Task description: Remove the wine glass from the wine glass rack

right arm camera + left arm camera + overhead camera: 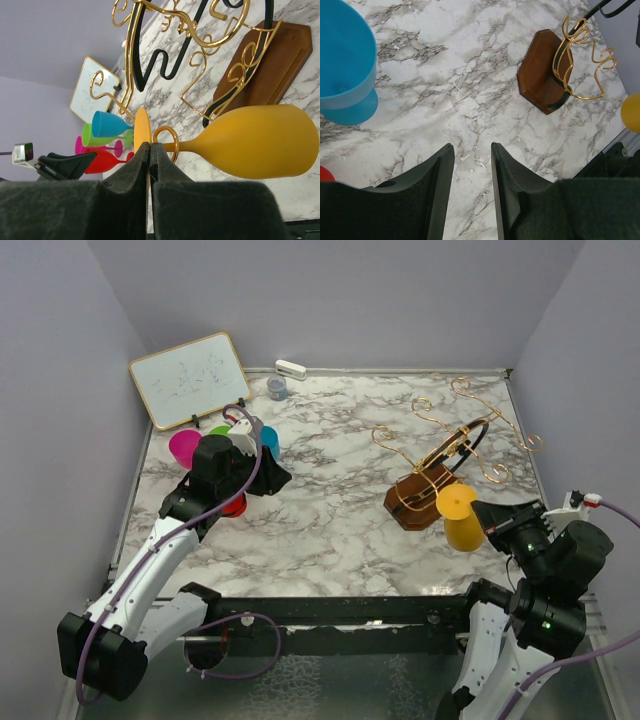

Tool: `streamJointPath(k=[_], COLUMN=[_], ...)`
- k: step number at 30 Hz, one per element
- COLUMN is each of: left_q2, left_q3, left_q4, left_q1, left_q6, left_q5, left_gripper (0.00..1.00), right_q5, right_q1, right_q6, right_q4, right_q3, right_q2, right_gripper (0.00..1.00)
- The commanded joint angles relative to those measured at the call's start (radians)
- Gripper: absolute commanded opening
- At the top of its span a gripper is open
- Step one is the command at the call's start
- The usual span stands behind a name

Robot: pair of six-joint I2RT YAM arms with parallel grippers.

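No legible text; whiteboard [190, 379] scribbles unreadable

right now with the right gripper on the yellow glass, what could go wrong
1. The yellow wine glass has its stem threaded through a gold hook of the wine glass rack. A pull in the wrong direction could snag there and drag or tip the rack.
2. The right gripper pinches only the edge of the thin foot, so the glass might swing or slip out once it is lifted.

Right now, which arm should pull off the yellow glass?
Right. The right gripper is shut on the foot of the yellow wine glass at the rack; the left gripper is open, over by the blue glass.
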Motion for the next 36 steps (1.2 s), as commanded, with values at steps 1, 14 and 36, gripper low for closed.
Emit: streamJointPath(k=[1, 14, 36], left_q2=[0.008, 0.010, 0.020], left_q3=[-0.007, -0.011, -0.016], left_q4=[0.029, 0.031, 0.037], left_q1=[-0.005, -0.003, 0.034], left_q6=[-0.007, -0.009, -0.013], left_q5=[0.028, 0.031, 0.032], left_gripper=[0.39, 0.39, 0.39], right_q5=[0.117, -0.007, 0.012], right_q1=[0.093, 0.140, 0.140], right_q6=[0.111, 0.113, 0.208], right_q4=[-0.008, 0.162, 0.596], right_q3=[-0.019, -0.102, -0.048], right_q2=[-0.049, -0.036, 0.199], right_gripper=[0.01, 0.01, 0.01])
